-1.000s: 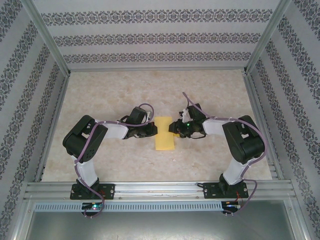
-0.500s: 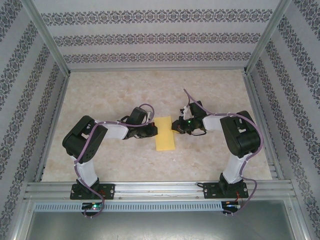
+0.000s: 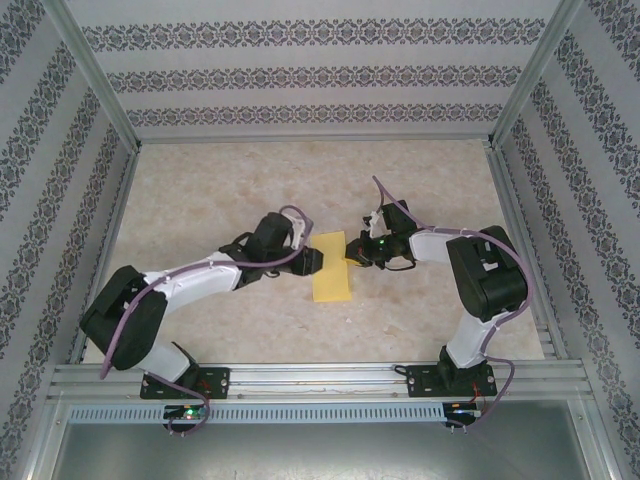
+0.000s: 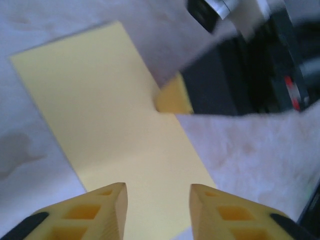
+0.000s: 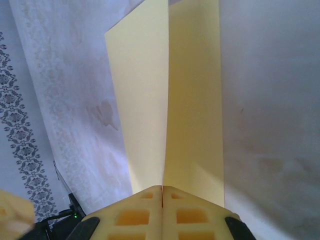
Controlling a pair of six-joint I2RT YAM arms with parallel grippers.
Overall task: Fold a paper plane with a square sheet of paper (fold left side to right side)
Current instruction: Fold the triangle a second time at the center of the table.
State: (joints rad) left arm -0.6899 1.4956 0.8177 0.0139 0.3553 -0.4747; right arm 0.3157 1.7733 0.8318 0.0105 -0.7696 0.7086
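Worktop [image 3: 250,180]: pale beige, marbled, lightly stained.
Walls [image 3: 300,70]: white, with horizontal bands of dark floral pattern on three sides.
Frame [image 3: 90,75]: silvery metal posts at the corners.
Rail [image 3: 320,378]: metal, along the near edge.

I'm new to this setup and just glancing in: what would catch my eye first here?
The yellow paper, folded into a narrow rectangle, lies in the middle of the pale table. The right gripper is shut on its right edge, while the left gripper hangs open over its left edge.
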